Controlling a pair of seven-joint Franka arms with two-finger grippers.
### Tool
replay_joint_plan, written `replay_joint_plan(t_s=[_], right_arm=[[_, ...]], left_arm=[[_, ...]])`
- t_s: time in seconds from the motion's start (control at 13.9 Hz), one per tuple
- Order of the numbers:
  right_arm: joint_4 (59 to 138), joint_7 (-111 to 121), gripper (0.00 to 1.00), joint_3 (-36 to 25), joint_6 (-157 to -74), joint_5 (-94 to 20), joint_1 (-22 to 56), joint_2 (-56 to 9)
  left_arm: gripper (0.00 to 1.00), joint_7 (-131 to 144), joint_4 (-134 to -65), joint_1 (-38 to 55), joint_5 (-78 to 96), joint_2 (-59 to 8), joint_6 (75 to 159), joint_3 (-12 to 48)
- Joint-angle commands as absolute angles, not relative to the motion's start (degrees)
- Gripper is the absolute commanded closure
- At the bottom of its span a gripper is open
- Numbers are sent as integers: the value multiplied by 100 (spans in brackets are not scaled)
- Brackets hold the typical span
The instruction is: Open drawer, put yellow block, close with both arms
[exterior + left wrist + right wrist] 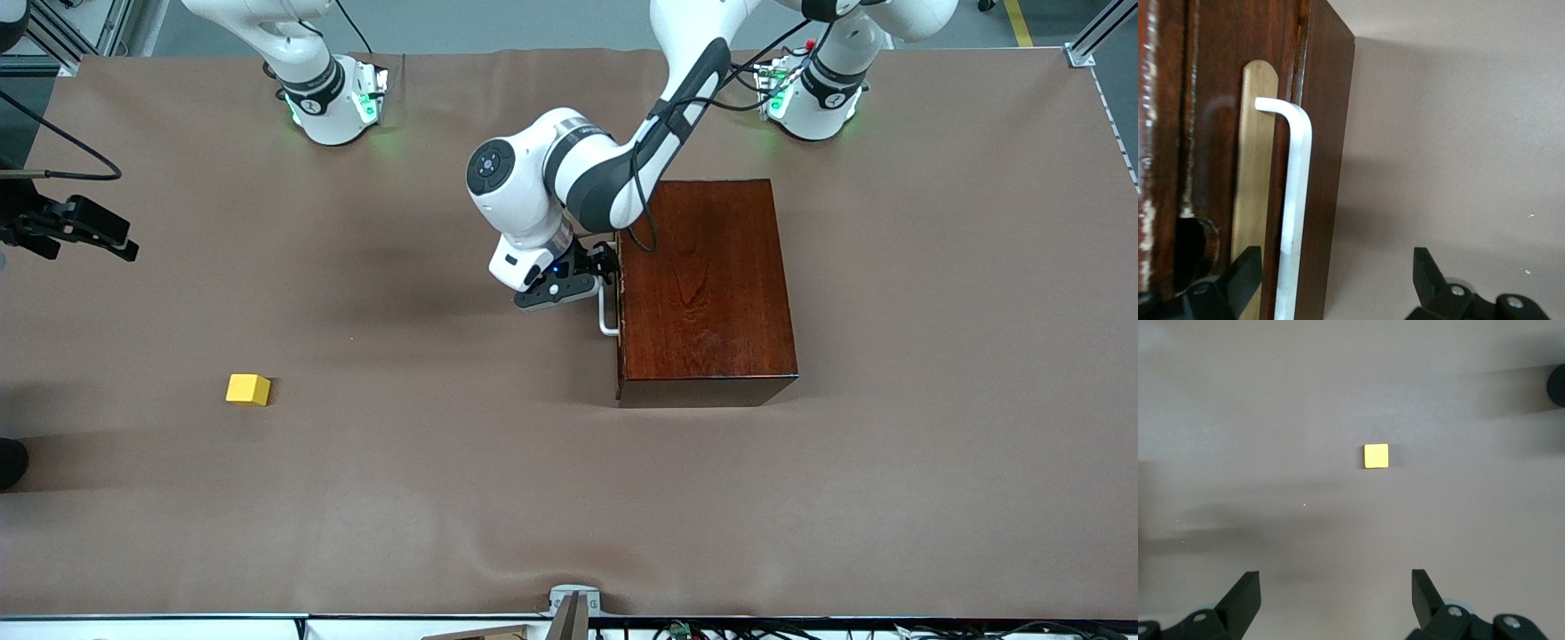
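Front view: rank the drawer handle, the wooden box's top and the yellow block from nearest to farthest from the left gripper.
1. Drawer handle: at the left gripper, between its open fingers.
2. Wooden box's top: beside it.
3. Yellow block: toward the right arm's end of the table.

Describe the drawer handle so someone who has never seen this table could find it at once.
Start at the dark reddish-brown wooden box on the brown table. On the box face turned toward the right arm's end, a white U-shaped bar handle sticks out. The left hand, open, straddles it.
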State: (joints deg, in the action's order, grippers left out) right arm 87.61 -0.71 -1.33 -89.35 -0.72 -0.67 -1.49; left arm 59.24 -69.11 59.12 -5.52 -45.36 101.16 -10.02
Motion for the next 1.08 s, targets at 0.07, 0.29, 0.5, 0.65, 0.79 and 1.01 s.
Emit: replay_joint_plan(t_s=[0.07, 0.29, 0.5, 0.65, 0.79, 1.01], right_arm=[[8807, -132, 0, -97, -8939, -9, -79, -79], [8807, -132, 0, -97, -8938, -9, -79, -79], [8807, -132, 0, -97, -8938, -9, -79, -79], [8807, -132, 0, -97, -8938, -9, -79, -79], [8807, -132, 0, -97, -8938, -9, -79, -79], [8807, -132, 0, -97, -8938, -9, -79, -79]], left_arm=[[0, 6003, -6733, 5977, -730, -4728, 10019, -1063], [0, 6003, -6706, 5977, -729, -4808, 10116, -1063], [0, 6021, -6697, 5977, -712, -4799, 10265, -1046], [0, 6029, -6680, 5977, -703, -4790, 10327, -1046], [0, 6117, -6680, 5968, -694, -4790, 10423, -1046], [0, 6301, -6680, 5977, -686, -4790, 10695, -1028]])
